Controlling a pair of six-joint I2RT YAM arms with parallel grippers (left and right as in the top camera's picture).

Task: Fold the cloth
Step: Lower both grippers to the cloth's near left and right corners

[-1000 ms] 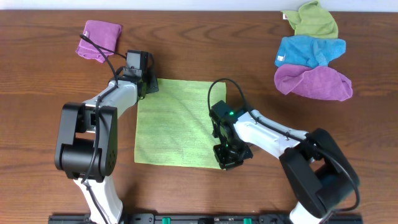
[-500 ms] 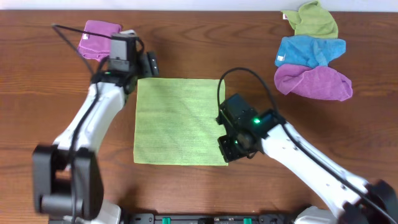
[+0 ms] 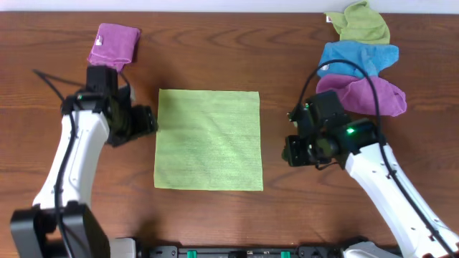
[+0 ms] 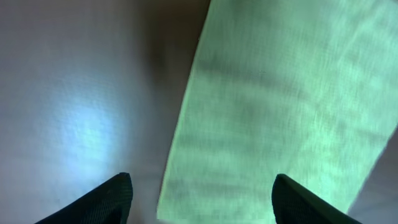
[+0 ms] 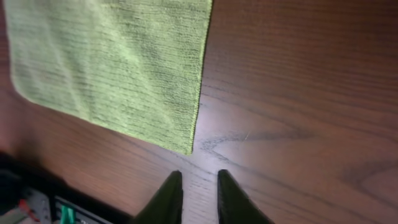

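Observation:
The lime green cloth point(image 3: 208, 140) lies flat and square in the middle of the wooden table. My left gripper point(image 3: 147, 120) hovers just off its left edge. In the left wrist view this gripper point(image 4: 202, 190) stands open, its dark fingertips point(image 4: 115, 196) wide apart, with the blurred cloth point(image 4: 286, 106) under and ahead of them. To the right of the cloth is my right gripper point(image 3: 291, 151). In the right wrist view its jaws point(image 5: 196, 190) are slightly apart over bare wood, holding nothing, and the cloth's corner point(image 5: 186, 146) lies just ahead.
A folded purple cloth point(image 3: 115, 44) sits at the back left. At the back right is a pile of green point(image 3: 364, 21), blue point(image 3: 357, 59) and purple point(image 3: 366, 95) cloths. A black rail point(image 3: 215, 251) runs along the table's front edge.
Both grippers have let go of the cloth's corners and opened. The left arm has swung out to the left, the right arm out to the right. The cloth now lies square.

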